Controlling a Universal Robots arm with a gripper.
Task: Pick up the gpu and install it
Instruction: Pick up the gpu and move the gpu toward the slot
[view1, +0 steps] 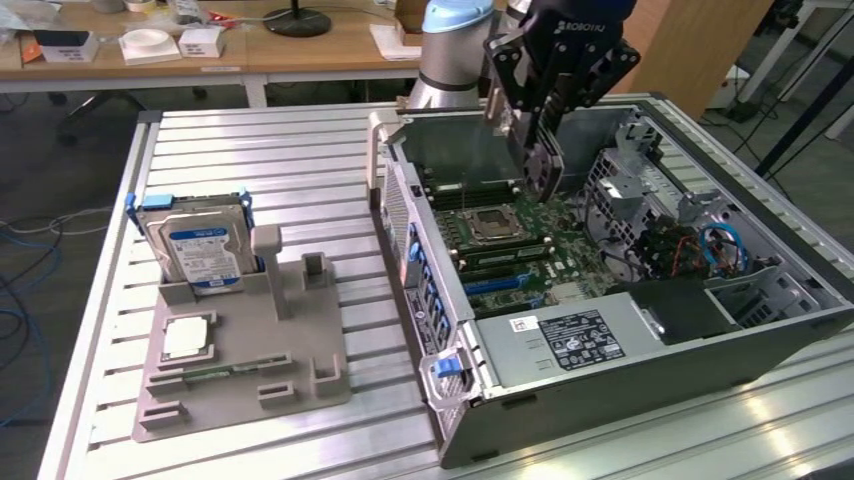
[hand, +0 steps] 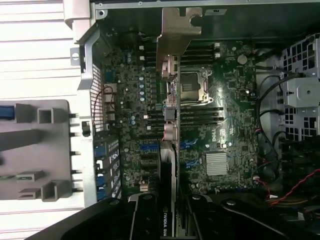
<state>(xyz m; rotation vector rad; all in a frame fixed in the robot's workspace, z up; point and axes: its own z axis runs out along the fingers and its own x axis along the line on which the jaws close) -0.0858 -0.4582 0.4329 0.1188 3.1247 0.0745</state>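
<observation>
Slatted metal bench (view1: 267, 150) carries an open computer case (view1: 641, 390) lying on its side, with a grey holder (view1: 240, 380) and a hard drive (view1: 198, 250) well apart from it at the exterior view's left. Above the case, the tool (view1: 531, 125) clamps the gpu (view1: 542, 172) edge-on above the motherboard (view1: 534, 255), beside the drive cage (view1: 654, 190) but apart from it. Its metal bracket (hand: 177, 30) lies near the case wall. Behind the case the arm (view1: 447, 50) stands upright, wrist pointing down into it.

Thin flat black gpu card (hand: 167, 180); dark green motherboard (hand: 230, 130) with blue slots (hand: 188, 145); boxy silver hard drive (view1: 198, 240), blue-and-white label (view1: 204, 264).
</observation>
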